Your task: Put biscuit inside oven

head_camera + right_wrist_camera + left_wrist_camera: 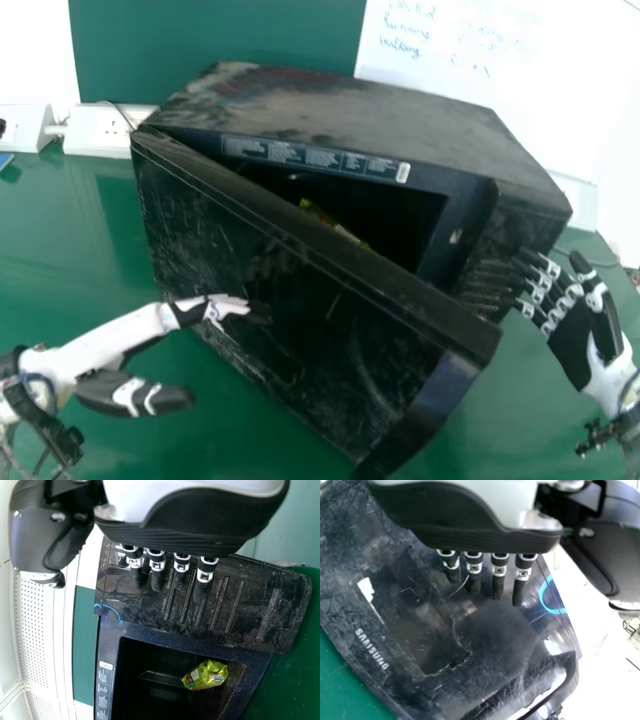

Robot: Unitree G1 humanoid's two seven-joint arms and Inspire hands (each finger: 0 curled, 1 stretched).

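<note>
The black oven (350, 115) stands with its door (290, 300) partly open. Inside its cavity lies the biscuit packet (330, 222), green and yellow; the right wrist view shows the packet (205, 675) more fully. My left hand (215, 308) is at the outer face of the door, fingers straight; whether they touch it I cannot tell. In the left wrist view the hand (485, 572) has its fingers extended over the door's dark surface. Beside the oven's control panel (235, 605) is my right hand (570, 310), its fingers extended; the right wrist view shows this hand (167, 570) in front of the panel.
The oven rests on a green table (70, 230). White power sockets (97, 130) are at the back left, with a cable running behind the oven. A white board with handwriting (440, 45) stands behind it.
</note>
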